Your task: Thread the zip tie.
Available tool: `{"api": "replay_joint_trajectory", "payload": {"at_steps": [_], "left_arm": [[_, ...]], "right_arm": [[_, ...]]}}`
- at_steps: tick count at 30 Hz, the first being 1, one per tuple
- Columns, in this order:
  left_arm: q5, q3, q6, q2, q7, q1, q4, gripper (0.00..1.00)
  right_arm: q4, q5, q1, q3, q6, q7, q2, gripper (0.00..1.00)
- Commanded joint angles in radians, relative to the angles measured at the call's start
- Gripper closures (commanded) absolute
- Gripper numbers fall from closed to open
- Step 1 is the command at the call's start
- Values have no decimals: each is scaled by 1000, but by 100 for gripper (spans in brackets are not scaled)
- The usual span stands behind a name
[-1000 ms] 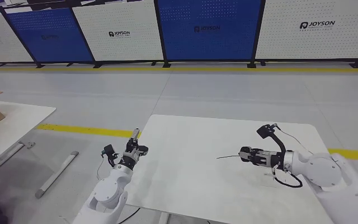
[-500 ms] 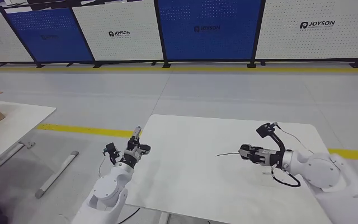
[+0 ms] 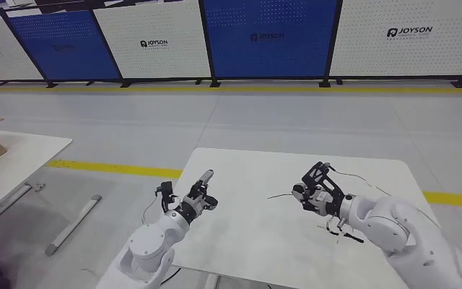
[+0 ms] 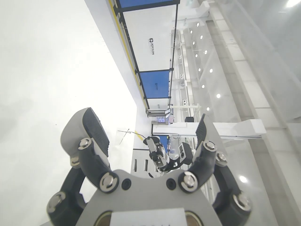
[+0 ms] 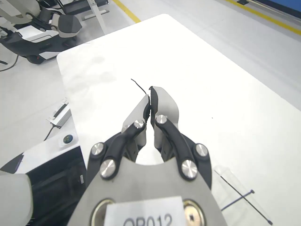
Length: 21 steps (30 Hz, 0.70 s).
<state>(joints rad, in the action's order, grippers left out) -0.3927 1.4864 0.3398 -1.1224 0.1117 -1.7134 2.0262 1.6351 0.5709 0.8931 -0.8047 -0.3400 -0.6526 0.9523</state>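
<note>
Our white table (image 3: pixel 245 224) is the biggest thing here, and both of our arms are up over it. We think they are up in the air so the tie has room to bend round into a loop.

Our right arm comes in from the right side with its wrist bent. That makes the right gripper (image 5: pixel 149 92) point across the table at the other arm. Our left arm is raised by the table's left edge. The left gripper (image 4: pixel 145 114) tips up and points back at the right one. The two are well apart.

The left gripper's two fingers are spread wide with nothing between them. We guess they are ready to catch the loose end. The right gripper's fingers are squeezed together on the black zip tie (image 5: pixel 138 86). Its thin end sticks out past the fingertips, above the table, toward the left gripper, so it should be easy to grab.

Two more ties (image 5: pixel 243 196) lie crossed on the table near our right arm. We think they are spares.
</note>
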Motion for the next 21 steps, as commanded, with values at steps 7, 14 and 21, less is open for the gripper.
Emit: {"api": "replay_joint_trajectory", "payload": {"at_steps": [7, 14, 21], "left_arm": [[-28, -48, 0, 4, -35, 55, -50, 0], [-65, -63, 0, 7, 26, 47, -64, 0], [-132, -135, 0, 38, 62, 63, -59, 0]], "right_arm": [[-13, -94, -15, 8, 0, -20, 2, 100], [8, 1, -11, 11, 36, 6, 5, 100], [95, 268, -9, 70, 100, 32, 23, 100]]}}
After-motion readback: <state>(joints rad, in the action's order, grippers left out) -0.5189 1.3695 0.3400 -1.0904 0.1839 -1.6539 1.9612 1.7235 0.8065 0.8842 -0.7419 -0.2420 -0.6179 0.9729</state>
